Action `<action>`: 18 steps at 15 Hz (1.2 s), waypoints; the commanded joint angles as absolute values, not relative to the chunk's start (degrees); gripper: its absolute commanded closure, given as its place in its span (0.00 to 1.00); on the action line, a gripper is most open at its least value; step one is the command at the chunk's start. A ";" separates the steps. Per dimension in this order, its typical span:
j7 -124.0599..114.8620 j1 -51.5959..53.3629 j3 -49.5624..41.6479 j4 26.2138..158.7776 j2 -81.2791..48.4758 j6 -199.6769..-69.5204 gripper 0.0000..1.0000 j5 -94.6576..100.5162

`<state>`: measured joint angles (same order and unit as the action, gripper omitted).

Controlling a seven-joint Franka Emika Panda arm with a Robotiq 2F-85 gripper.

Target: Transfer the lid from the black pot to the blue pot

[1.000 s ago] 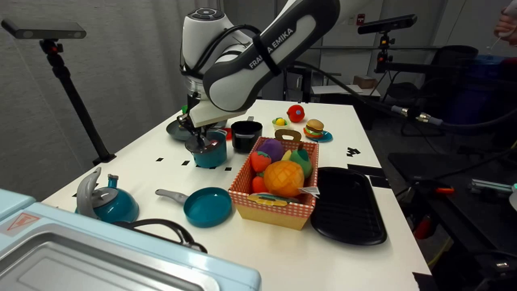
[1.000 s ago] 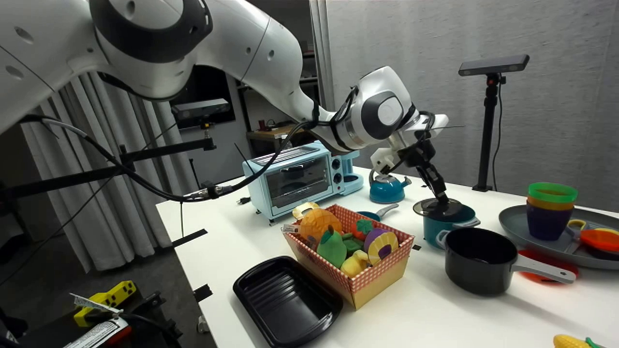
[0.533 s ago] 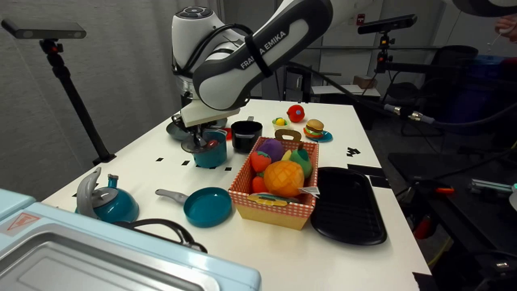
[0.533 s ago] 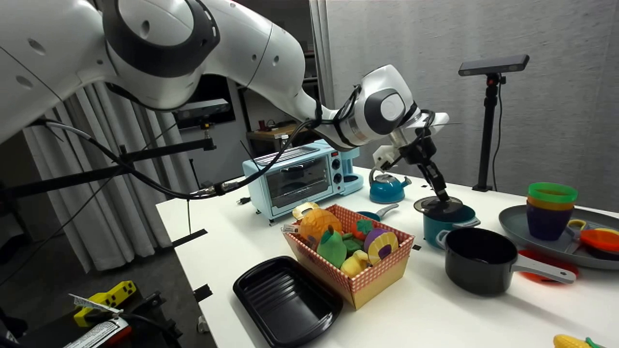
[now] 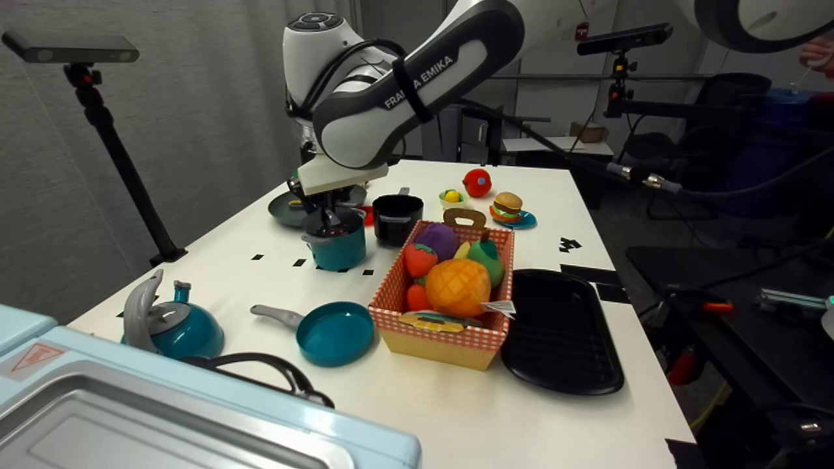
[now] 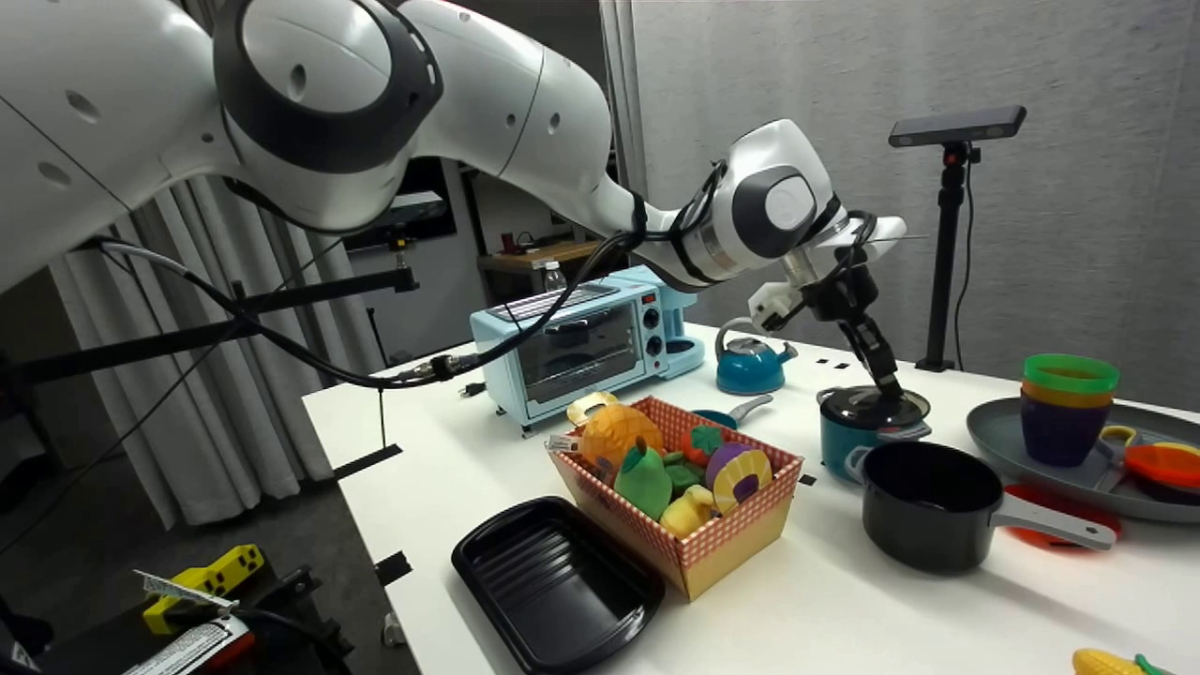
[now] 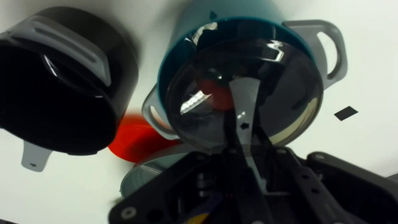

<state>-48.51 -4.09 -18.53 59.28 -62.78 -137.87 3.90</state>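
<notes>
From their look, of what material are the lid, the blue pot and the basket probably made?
Lid: glass or clear plastic, glossy; a red shape shows through, with bright reflections.
Blue pot: plastic or coated metal, smooth; the even teal wall fits both.
Basket: perhaps cardboard or thin wood, matt; its tan sides are flat and sharp-cornered. The checked red edge may be cloth.

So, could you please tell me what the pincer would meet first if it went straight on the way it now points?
With the lid in its grip, the pincer would probably press it against the blue pot first; whether the two touch is unclear.
</notes>
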 commanded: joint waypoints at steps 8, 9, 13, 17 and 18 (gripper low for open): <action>-48.33 -4.80 -18.40 54.80 -65.95 -135.96 0.30 4.96; -48.30 -4.84 -18.37 54.79 -65.96 -135.93 0.23 4.92; -48.15 -4.94 -18.34 55.08 -65.83 -135.83 0.00 4.84; -47.82 -5.20 -18.12 55.51 -65.24 -135.79 0.00 4.57; -47.72 -5.28 -18.04 55.79 -64.95 -135.95 0.00 4.48</action>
